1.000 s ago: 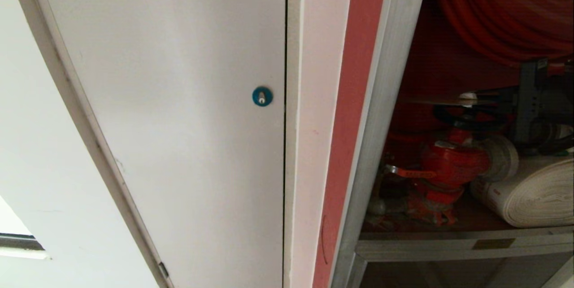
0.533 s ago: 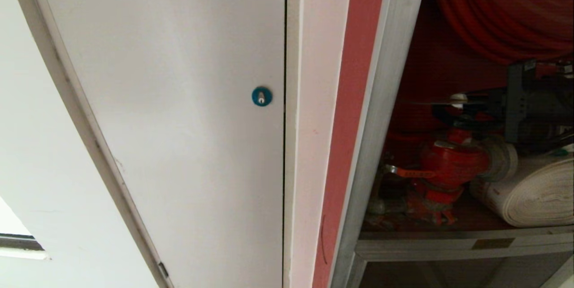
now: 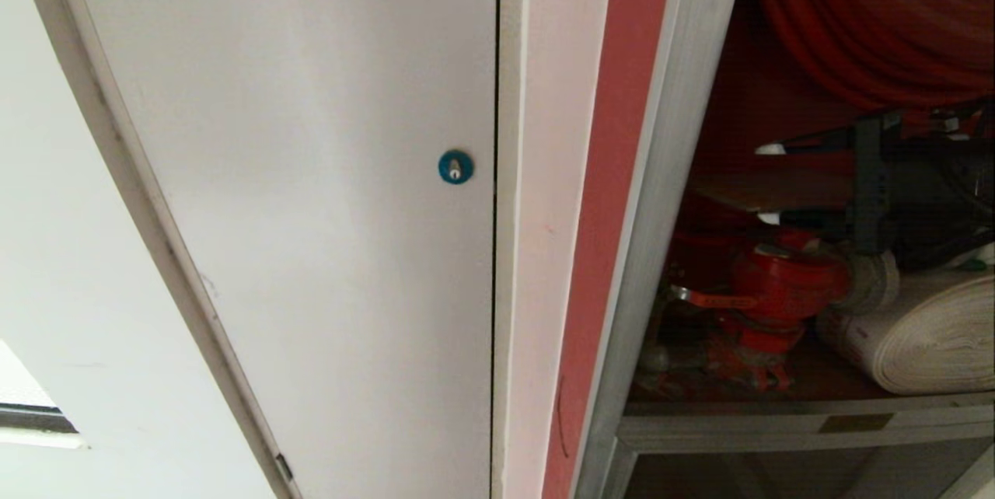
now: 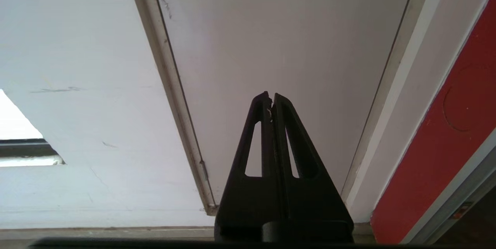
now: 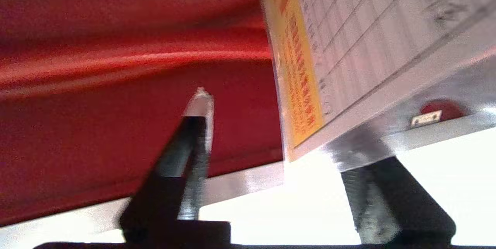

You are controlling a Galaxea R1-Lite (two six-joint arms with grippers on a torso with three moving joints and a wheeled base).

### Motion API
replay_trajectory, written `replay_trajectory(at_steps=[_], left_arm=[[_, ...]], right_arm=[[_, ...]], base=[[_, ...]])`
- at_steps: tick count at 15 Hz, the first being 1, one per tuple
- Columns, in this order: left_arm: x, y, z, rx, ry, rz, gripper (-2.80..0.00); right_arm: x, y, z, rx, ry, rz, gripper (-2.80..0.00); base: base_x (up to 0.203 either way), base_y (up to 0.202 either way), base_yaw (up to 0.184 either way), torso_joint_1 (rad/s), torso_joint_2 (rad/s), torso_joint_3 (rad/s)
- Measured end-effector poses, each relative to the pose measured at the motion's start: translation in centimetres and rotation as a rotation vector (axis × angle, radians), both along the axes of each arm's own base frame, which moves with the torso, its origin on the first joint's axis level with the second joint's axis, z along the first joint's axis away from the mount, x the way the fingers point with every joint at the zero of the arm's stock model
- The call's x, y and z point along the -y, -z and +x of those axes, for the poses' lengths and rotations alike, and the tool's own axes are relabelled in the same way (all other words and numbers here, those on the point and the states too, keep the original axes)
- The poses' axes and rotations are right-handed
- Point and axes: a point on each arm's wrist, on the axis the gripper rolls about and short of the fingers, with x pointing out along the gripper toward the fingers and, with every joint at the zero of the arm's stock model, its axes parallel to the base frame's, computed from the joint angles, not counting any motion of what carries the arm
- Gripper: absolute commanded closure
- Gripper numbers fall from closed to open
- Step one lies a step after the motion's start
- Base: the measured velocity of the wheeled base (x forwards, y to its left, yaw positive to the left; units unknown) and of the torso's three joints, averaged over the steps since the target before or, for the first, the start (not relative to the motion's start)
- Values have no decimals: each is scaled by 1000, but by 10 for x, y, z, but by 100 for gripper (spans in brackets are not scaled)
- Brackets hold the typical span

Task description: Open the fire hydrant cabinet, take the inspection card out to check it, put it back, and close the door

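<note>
Reaching into red-lined, silver-framed fire hydrant cabinet [image 3: 661,172] in head view: right gripper [image 3: 766,182], fingers spread, flat tan inspection card [image 3: 766,190] lying between them above red valve [image 3: 785,281].

Resting pressed together in left wrist view: left gripper [image 4: 271,99].

Showing in right wrist view: card's yellow band, grid, writing unreadable.

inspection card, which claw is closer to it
Right. The right claw is inside the fire hydrant cabinet, open around the inspection card. The left claw is shut, outside by the white panel.
</note>
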Motion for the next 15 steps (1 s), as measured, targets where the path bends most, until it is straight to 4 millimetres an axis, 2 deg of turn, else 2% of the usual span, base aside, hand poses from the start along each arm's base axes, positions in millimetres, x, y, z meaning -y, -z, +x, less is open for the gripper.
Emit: replay_trajectory(at_steps=[4,9,12,15], left_arm=[[0,0,0,0,1,0,0],[0,0,0,0,1,0,0],[0,0,0,0,0,0,0],[0,0,0,0,1,0,0]], right_arm=[[0,10,-4,-33,0,-1,-280],[-1,15,-21,-35,-7,-20,-280],[-1,16,-40,-28,-22,-54,-280],[-8,15,-75,-57,-96,-140,-280]], base=[[0,0,0,0,0,0],[0,0,0,0,0,0],[0,0,0,0,0,0],[0,0,0,0,0,0]])
